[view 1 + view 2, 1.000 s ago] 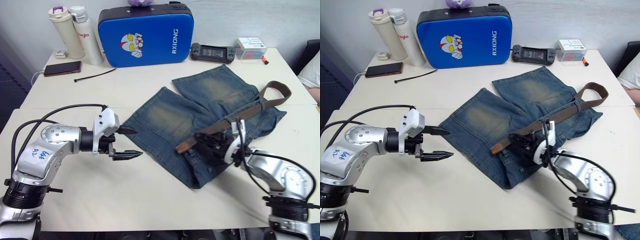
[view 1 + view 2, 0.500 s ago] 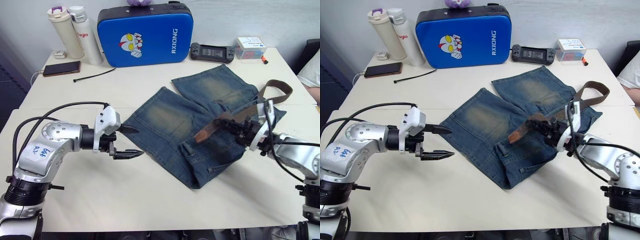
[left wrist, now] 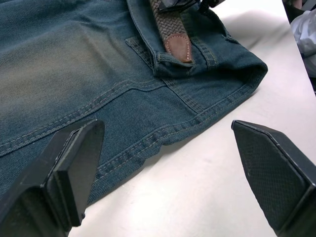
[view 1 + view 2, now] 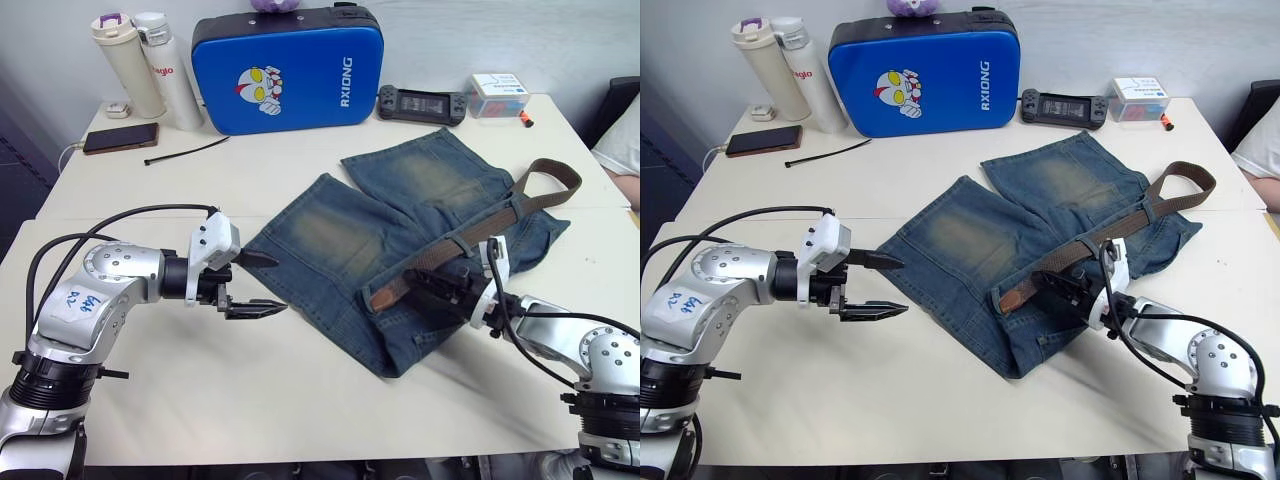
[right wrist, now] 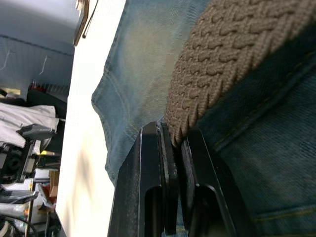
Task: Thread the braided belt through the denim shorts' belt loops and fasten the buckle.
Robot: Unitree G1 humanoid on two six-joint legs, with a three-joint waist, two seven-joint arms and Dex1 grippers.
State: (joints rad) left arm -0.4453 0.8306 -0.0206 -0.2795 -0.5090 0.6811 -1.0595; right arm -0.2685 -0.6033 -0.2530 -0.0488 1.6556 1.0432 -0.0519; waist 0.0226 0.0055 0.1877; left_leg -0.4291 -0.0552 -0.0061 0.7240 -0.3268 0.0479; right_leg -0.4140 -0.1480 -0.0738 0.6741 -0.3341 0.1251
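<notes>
Your stock, taken from the shorts [image 4: 400, 240] outward:

- One pair of denim shorts, flat on the white worktop [image 4: 300, 390]. Its two legs point toward the blue case [image 4: 290, 68]; the waistband lies toward the worktop's near edge.
- One braided belt [image 4: 470, 235], long axis diagonal across the waistband. Its tan tip [image 3: 178, 48] sits at the near-left end; the far end loops off the shorts' right side. You cannot make out the buckle.
- Belt loops: you cannot count them.
- Right pincer [image 4: 447, 290]: over the waistband, fingers [image 5: 153, 187] closed tight on the belt just behind the tip.
- Left pincer [image 4: 255, 285]: wide open, nothing in it, just off the shorts' left hem.
- Behind the shorts: two flasks [image 4: 150, 65], one phone [image 4: 122, 138], one cable tie [image 4: 190, 150], one game controller [image 4: 421, 103], one small box [image 4: 503, 96].
- Open worktop runs left of and in front of the shorts.
</notes>
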